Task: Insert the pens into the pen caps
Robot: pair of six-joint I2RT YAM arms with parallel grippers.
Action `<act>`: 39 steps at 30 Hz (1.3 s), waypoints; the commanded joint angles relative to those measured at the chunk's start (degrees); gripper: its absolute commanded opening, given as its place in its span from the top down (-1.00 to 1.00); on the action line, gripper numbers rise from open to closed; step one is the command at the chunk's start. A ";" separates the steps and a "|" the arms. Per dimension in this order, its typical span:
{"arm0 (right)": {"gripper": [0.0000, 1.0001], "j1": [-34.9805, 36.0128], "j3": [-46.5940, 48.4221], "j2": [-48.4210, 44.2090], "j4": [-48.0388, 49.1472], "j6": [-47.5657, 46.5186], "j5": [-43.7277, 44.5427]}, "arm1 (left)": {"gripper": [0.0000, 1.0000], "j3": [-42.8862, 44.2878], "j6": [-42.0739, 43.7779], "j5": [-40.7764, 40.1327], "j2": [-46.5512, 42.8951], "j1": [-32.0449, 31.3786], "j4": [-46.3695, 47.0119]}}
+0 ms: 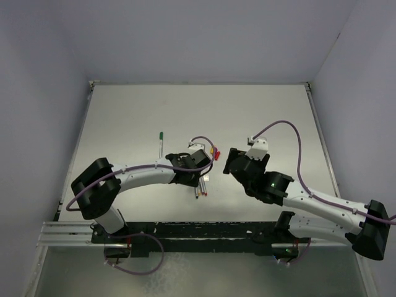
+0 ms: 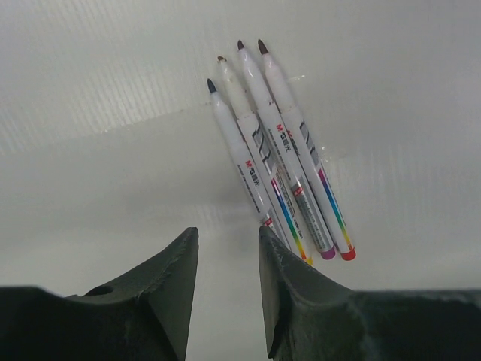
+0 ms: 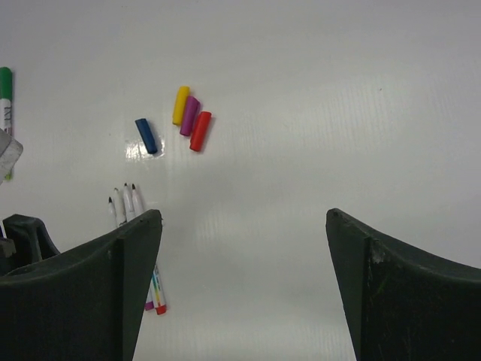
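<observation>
Top external view: a white table [image 1: 260, 117] with walls on three sides; both arms reach inward over its near half.
Right arm [image 1: 315, 204]: bent in from the right, its wrist just right of the loose caps and apart from the other wrist.
Left arm [image 1: 142, 173]: bent toward the middle, its wrist above the uncapped pens.
Right gripper [image 3: 244, 218]: fingers spread wide with nothing between them, hanging over bare table.
Left gripper [image 2: 227, 235]: fingers apart by a narrow gap that holds nothing, hanging by the near ends of the pens; whether a finger touches them cannot be told.
Uncapped pens [image 2: 274, 150]: four lie flat on the table, side by side and touching, with their felt tips pointing away from the left wrist camera.
Pen ends: red [image 2: 347, 254], purple [image 2: 328, 253] and yellow [image 2: 307, 259] show; the fourth pen's end is hidden.
Green pen [image 1: 161, 145]: lies alone, left of and beyond the four, with a green cap on its far end.
Loose caps: yellow cap [image 3: 180, 105], purple cap [image 3: 189, 115] and red cap [image 3: 201, 130] lie touching in a slanted row; blue cap [image 3: 146, 135] lies near them, apart.
</observation>
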 commanded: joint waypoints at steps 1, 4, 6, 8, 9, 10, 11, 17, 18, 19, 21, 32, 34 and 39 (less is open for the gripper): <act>-0.82 0.01 0.83 -0.05 -1.17 2.67 2.26 | 0.19 2.75 -3.56 -2.35 0.46 -1.76 -1.22; -0.82 0.01 0.13 -0.44 -0.31 2.69 1.75 | 0.19 2.27 -4.24 -1.70 0.80 -1.86 -0.77; -0.82 0.01 -0.20 -0.63 -0.01 2.61 1.59 | 0.19 1.84 -4.52 -1.09 0.76 -1.82 -0.14; -0.82 0.01 -0.17 -0.56 0.05 2.57 1.48 | 0.19 1.32 -4.76 -0.18 0.48 -1.88 1.02; -0.82 0.01 -0.21 -0.48 0.09 2.52 1.40 | 0.19 0.99 -4.87 0.15 0.43 -1.87 1.57; -0.82 0.01 -0.21 -0.40 0.13 2.55 1.45 | 0.19 0.90 -5.02 0.35 0.48 -1.89 1.90; -0.82 0.01 -0.18 -0.38 0.14 2.50 1.45 | 0.19 0.91 -5.07 0.52 0.70 -1.85 2.11; -0.82 0.01 -0.21 -0.45 0.27 2.66 1.45 | 0.20 1.29 -5.06 0.69 2.37 -1.88 1.96; -0.82 -0.03 -0.21 -0.54 0.29 2.66 1.45 | 0.20 1.26 -5.19 0.56 2.39 -1.84 1.85; -0.82 0.01 -0.29 -0.62 0.31 2.70 1.41 | 0.21 1.27 -5.24 0.43 2.32 -1.83 1.64; -0.82 0.01 -0.30 -0.72 0.36 2.60 1.32 | 0.21 1.15 -5.42 0.02 2.01 -1.88 1.36; -0.82 0.01 0.22 0.06 0.67 2.43 1.19 | 0.23 1.62 -4.64 0.47 3.89 -1.82 1.76; -0.82 0.01 0.39 0.04 0.60 2.32 1.21 | 0.23 1.90 -4.56 0.59 4.37 -1.89 1.65; -0.82 0.01 0.49 0.06 0.75 2.11 1.11 | 0.24 2.20 -4.38 0.51 5.19 -1.82 1.44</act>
